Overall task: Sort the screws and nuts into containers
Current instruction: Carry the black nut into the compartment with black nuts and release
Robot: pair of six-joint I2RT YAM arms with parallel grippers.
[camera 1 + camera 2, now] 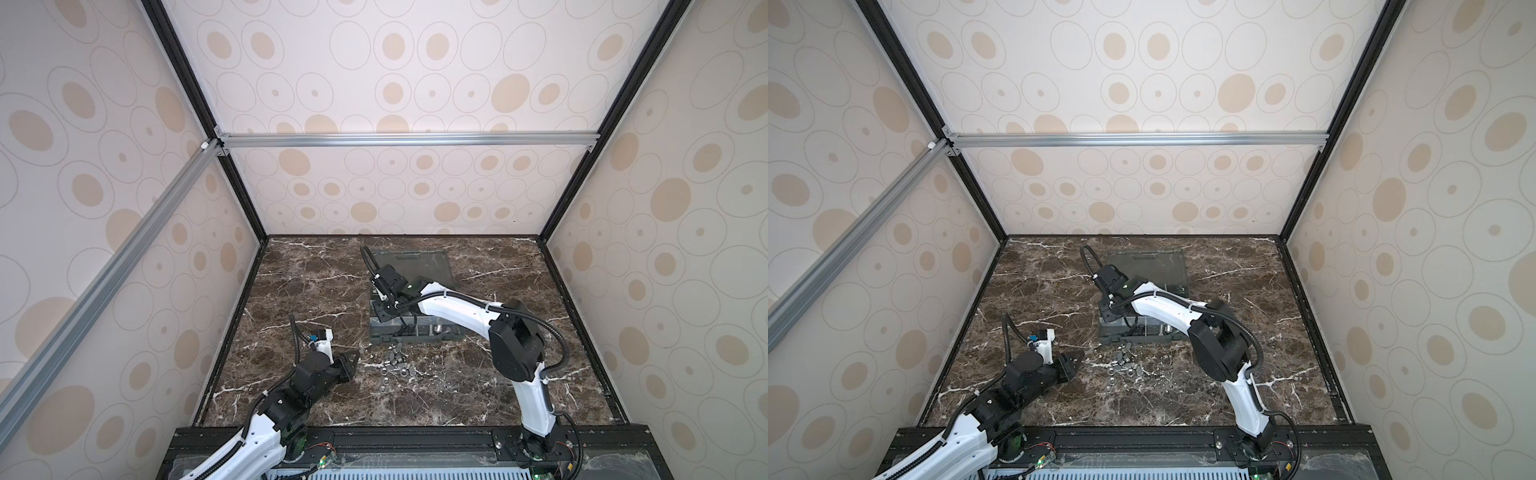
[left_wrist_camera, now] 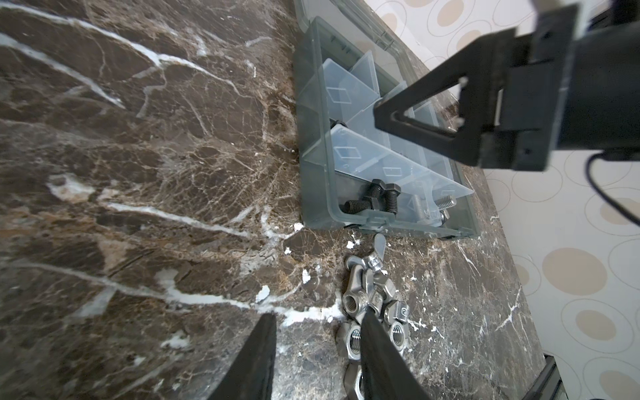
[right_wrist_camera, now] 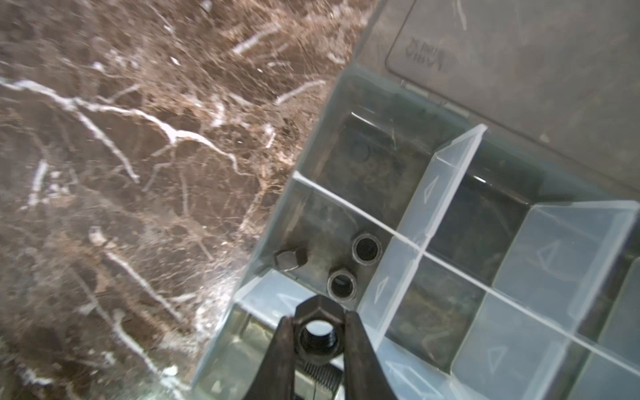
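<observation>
Nearest the right wrist camera, a black nut [image 3: 318,337] is clamped between the fingers of the right gripper [image 3: 318,320], with its hole turned to the lens. It is seen above the box [image 3: 277,225]. Just beyond the fingertips, two dark nuts [image 3: 366,249] and a dark hex piece [image 3: 290,259], whose kind cannot be told, are found in one compartment. Farther beyond, the lid [image 3: 519,69] is laid open and flat. In both top views this gripper [image 1: 381,309] [image 1: 1109,309] is seen over the left part of the box [image 1: 415,338] [image 1: 1142,338]. The left gripper [image 2: 317,313] is set low over the marble table [image 2: 138,173], well apart from the right one. Its jaws are parted by a moderate gap and nothing is gripped between them. A pile of silver nuts [image 2: 367,298] is spread on the table at one fingertip [image 2: 367,322], partly hidden by that finger; whether they are touched cannot be told. Beyond the pile, black screws [image 2: 374,197] are lodged in the box's corner compartment, and silver screws [image 2: 433,207] are seen just beside them behind a clear divider [image 2: 381,162]. In both top views the pile [image 1: 395,365] [image 1: 1125,365] is placed between the left gripper [image 1: 351,365] [image 1: 1073,361] and the box.
</observation>
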